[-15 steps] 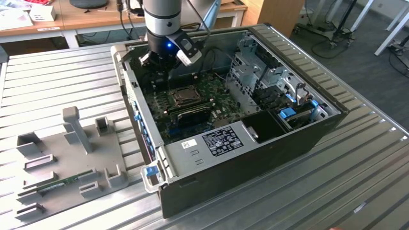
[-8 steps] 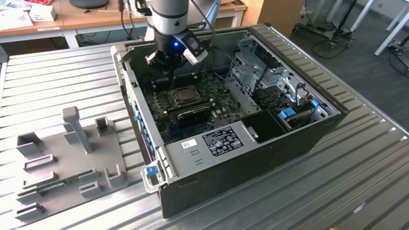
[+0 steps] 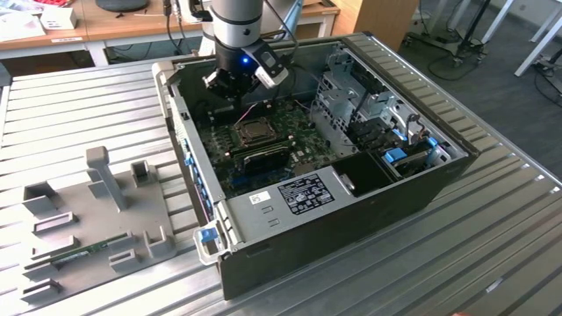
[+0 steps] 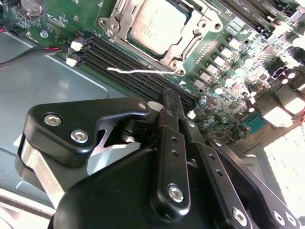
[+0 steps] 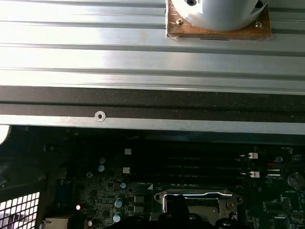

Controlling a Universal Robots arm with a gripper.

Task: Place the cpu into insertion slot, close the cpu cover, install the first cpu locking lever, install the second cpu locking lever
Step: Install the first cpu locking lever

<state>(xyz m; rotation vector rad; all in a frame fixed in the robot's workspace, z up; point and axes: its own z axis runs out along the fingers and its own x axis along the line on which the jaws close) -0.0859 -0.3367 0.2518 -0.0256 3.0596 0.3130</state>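
Exterior view: tool (image 3: 230, 89) hangs above the motherboard (image 3: 263, 164), close to one case (image 3: 422, 178) wall and apart from the insertion slot (image 3: 255, 131). The second wrist view adds detail: cpu (image 4: 155, 21) seated, cpu cover (image 4: 113, 25) flat around it, thin lever (image 4: 138, 71) lying across the memory slots (image 4: 119, 62). Tool clenched or released: clenched, on nothing. Board lies open around the socket.

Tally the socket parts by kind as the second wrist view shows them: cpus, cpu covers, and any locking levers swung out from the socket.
cpu: 1
cpu cover: 1
locking lever, swung out over the memory slots: 1
Total: 3
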